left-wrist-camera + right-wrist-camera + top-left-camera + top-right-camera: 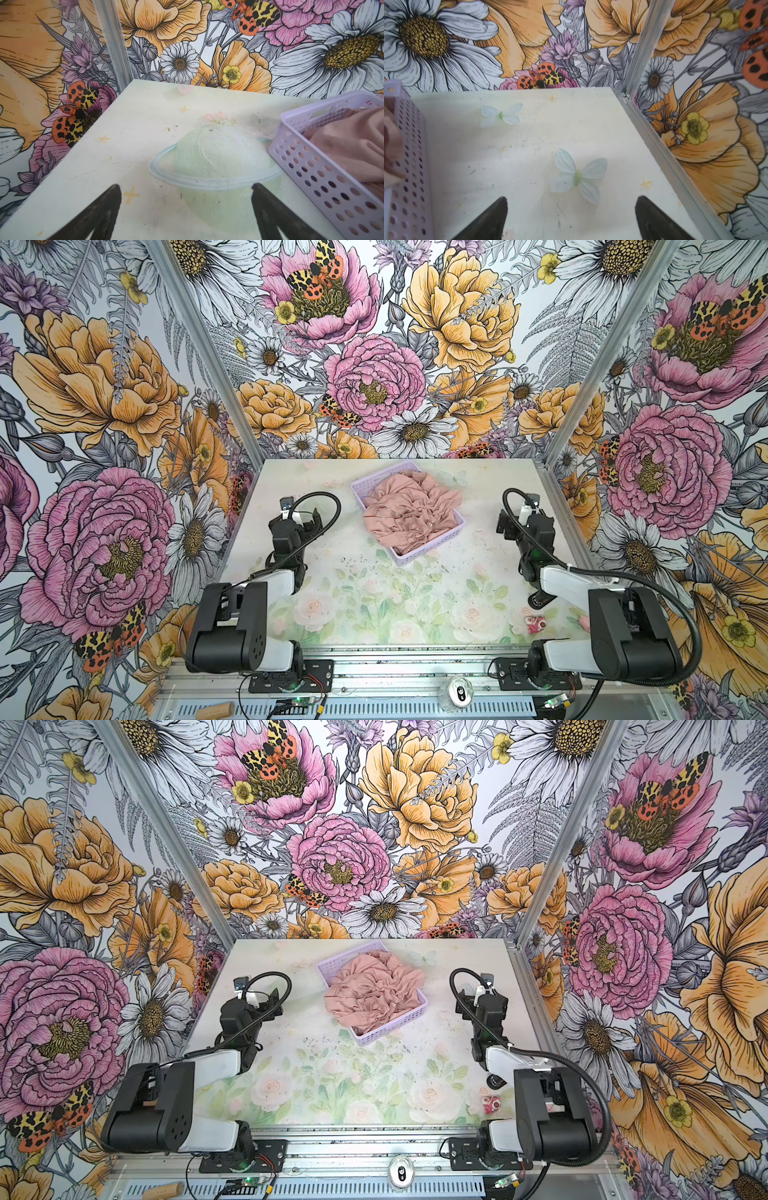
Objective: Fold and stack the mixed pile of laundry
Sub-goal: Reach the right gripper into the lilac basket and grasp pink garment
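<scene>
**A:** Where is the laundry pile [411, 514]?

**B:** Upper middle of both top views. It's a crumpled dusty-pink heap that fills the lavender basket [432, 549] and spills over its left rim. Only pink cloth shows, and I can't pick out separate garments.

**A:** And the pincers?

**B:** The left pincer [186, 187] has its jaws wide apart over bare tabletop [374, 597], with nothing between them. The right pincer [571, 199] is the same. Neither touches cloth.

**A:** Which way does the pile lie from each?

**B:** Between them. In the top views it sits right of the left pincer and left of the right one, at about the same height in the frame. The basket's long axis runs diagonally, upper left to lower right.

**A:** Which arm is nearer?

**B:** Too close to call. I'd judge either could reach inward for a first garment.
</scene>
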Controlling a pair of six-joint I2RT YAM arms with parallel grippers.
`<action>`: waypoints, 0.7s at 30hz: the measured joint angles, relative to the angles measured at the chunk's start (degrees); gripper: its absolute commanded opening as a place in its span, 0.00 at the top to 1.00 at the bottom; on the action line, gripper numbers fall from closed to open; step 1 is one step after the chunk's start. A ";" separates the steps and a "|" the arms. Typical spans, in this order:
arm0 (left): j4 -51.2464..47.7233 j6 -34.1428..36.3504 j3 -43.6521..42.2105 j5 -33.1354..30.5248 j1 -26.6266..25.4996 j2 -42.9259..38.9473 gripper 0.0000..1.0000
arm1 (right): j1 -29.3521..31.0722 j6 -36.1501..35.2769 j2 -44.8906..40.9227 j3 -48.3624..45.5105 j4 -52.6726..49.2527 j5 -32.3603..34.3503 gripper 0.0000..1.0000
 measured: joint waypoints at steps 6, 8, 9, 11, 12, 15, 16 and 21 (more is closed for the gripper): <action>-17.03 -5.11 10.64 7.67 0.00 -7.02 0.01 | 10.62 4.87 -2.62 14.78 -21.86 -0.33 0.13; -21.16 -6.95 11.39 11.52 0.00 -7.74 0.01 | 15.78 7.13 -1.55 17.16 -28.06 -1.99 0.14; -23.34 -7.96 11.39 13.42 -0.04 -7.74 0.01 | 19.08 8.46 -0.50 18.47 -31.23 -3.04 0.14; -27.69 -9.57 11.28 16.06 -0.24 -7.67 0.01 | 25.73 10.91 2.34 21.27 -36.35 -5.31 0.14; -29.68 -10.21 11.26 17.11 -0.44 -7.67 0.01 | 29.40 12.28 4.48 23.23 -38.93 -6.71 0.14; -33.51 -12.35 11.23 20.04 -0.72 -7.63 0.01 | 37.46 15.61 11.41 29.62 -43.98 -10.29 0.18; -34.14 -12.76 11.23 20.85 -0.76 -7.61 0.01 | 39.30 16.31 13.51 31.58 -45.07 -11.32 0.19; -36.13 -15.04 11.23 23.87 -0.74 -7.28 0.01 | 45.35 19.12 24.06 41.77 -50.14 -14.12 0.30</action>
